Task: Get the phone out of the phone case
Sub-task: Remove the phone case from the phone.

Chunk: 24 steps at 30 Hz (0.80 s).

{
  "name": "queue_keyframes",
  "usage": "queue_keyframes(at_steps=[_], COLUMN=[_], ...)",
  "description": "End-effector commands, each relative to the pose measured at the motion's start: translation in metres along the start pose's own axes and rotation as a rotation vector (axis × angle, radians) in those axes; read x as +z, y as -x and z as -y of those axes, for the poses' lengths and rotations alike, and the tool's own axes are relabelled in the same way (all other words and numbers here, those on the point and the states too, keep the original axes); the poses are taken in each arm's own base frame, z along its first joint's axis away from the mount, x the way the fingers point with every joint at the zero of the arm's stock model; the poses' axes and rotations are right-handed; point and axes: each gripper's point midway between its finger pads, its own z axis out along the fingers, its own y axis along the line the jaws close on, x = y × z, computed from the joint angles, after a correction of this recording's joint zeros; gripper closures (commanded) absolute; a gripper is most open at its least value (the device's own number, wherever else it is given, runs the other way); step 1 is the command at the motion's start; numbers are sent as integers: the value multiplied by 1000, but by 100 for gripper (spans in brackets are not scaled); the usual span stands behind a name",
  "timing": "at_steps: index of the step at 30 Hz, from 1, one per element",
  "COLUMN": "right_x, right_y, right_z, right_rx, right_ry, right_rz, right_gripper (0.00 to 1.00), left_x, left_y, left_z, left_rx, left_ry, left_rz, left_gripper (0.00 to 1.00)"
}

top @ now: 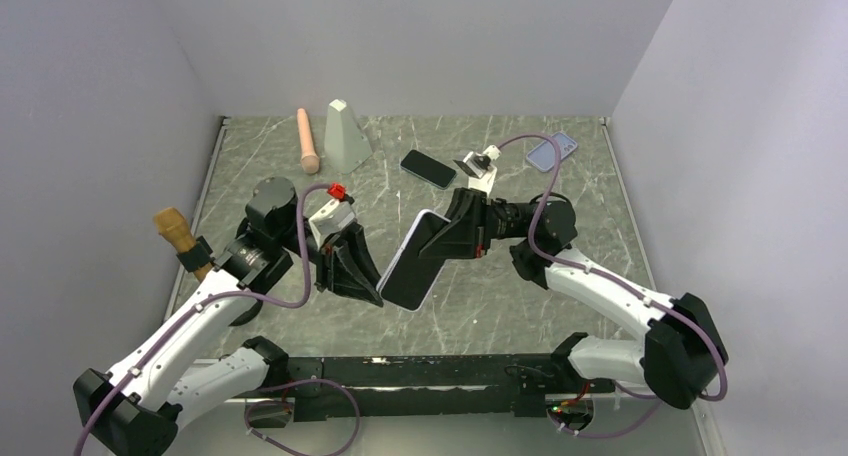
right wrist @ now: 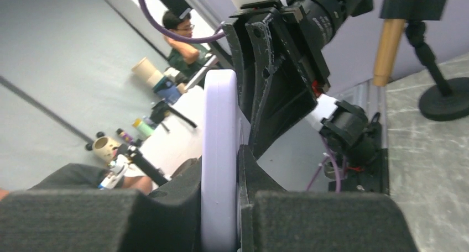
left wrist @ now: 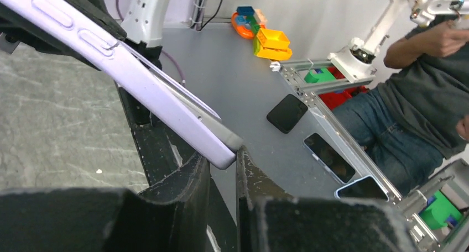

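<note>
**Top view.** Nearest you, the black mounting rail (top: 430, 376) spans the bottom edge between the two arm bases. Above it, over the middle of the table (top: 560, 306), both arms hold the phone (top: 418, 268) in the air. It is tilted, with its dark screen facing up. The phone case (top: 400, 251) shows as a pale lilac rim along the upper left edge. The left gripper (top: 352, 268) meets the lower left side and the right gripper (top: 452, 234) meets the upper right end. A second dark phone (top: 428, 169) lies flat farther back. A grey cone (top: 346, 136) and a peach cylinder (top: 307, 141) are near the rear left.

**Left wrist view.** You see the lilac case running diagonally, with two raised side buttons at upper left. Its lower corner sits in the narrow gap between the fingers (left wrist: 182, 180), which are pinched onto it. A thin dark edge shows along the inner side of the case near that corner.

**Right wrist view.** The case stands edge-on, smooth and lilac. It is clamped squarely between the foam-faced fingers (right wrist: 166, 208). A wooden handle (right wrist: 394, 36) on a black stand sits at upper right.
</note>
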Motion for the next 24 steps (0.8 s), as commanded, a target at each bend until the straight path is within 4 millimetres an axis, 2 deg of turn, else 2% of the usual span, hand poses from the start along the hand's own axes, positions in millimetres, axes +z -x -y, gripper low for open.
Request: queue_keyframes(at_steps=[1,5,9,11,13,15,18,21,24], right_x=[18,19,23,23,24,25,25,15,0], right_y=[15,16,16,17,22,29,39,56,72], right_z=[-84,-95,-82,-85,-89,-82,-60,-37,-18], right_rx=[-64,-48,-45,-64,-83,-90,-92,-90,-90], right_ry=[287,351,278,275,276,232,133,31,-59], right_rz=[2,3,-1,14,35,76,125,210,306], right_gripper=[100,100,100,100,100,100,100,100,100], left_x=[-2,-3,-8,-15,-33,-40,-45,-56,-66], left_y=[7,3,6,7,7,4,0,-2,-3], left_z=[-38,-54,-75,-96,-126,-137,-138,-133,-124], left_rx=[168,136,91,34,-82,-189,-251,-266,-266], left_ry=[102,149,255,393,611,699,758,837,904], left_rz=[0,-7,19,41,78,115,209,279,324], left_gripper=[100,100,100,100,100,100,99,87,65])
